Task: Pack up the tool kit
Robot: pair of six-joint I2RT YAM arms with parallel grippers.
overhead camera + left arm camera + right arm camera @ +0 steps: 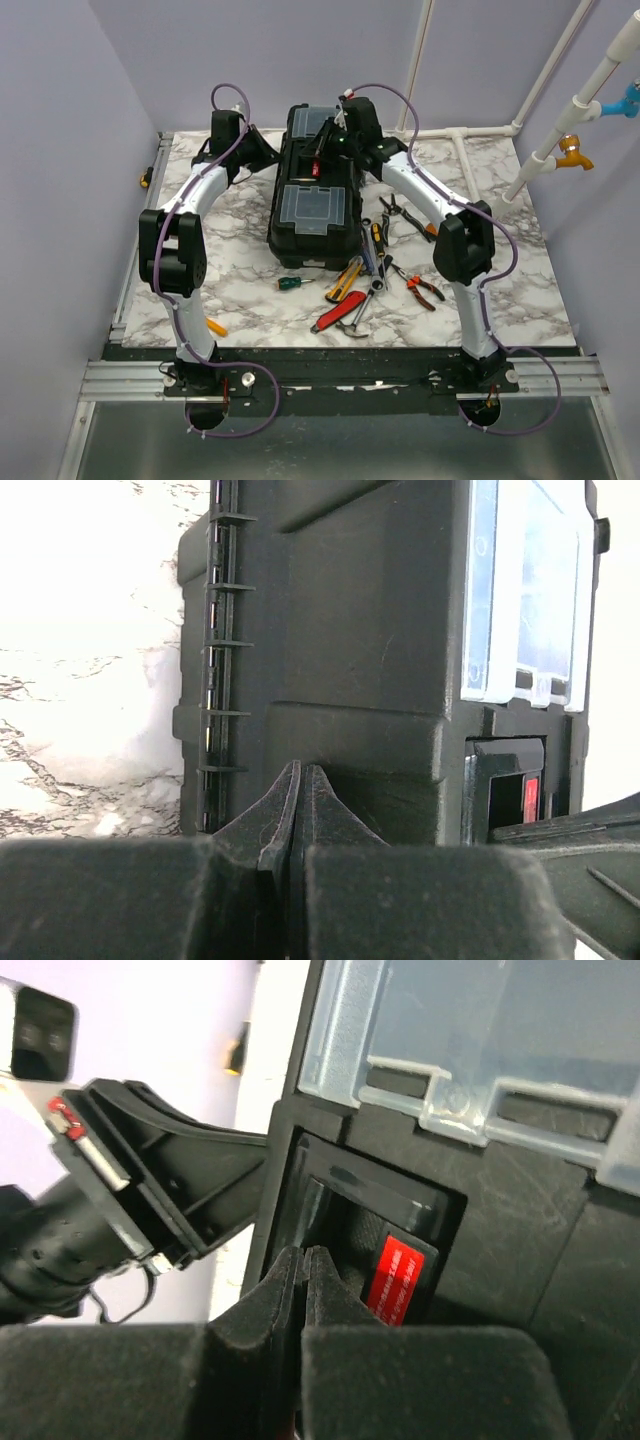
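Note:
The tool kit's black toolbox (315, 235) lies closed in the middle of the marble table, with two grey translucent lid compartments (313, 205). My left gripper (301, 770) is shut and empty, its tips against the box's left side wall (350, 630) near the hinge ribs; in the top view the left gripper (270, 152) is at the box's far left side. My right gripper (304, 1253) is closed on the edge of the lid's handle recess beside a red label (398, 1278). From above, the right gripper (326, 148) is over the lid's far half.
Loose tools lie right of and in front of the box: a green screwdriver (292, 283), a yellow-handled tool (345, 280), a red-handled tool (335, 315), orange pliers (425, 290), black pliers (400, 212). An orange item (216, 327) lies by the left arm's base. White pipes (560, 130) stand at the back right.

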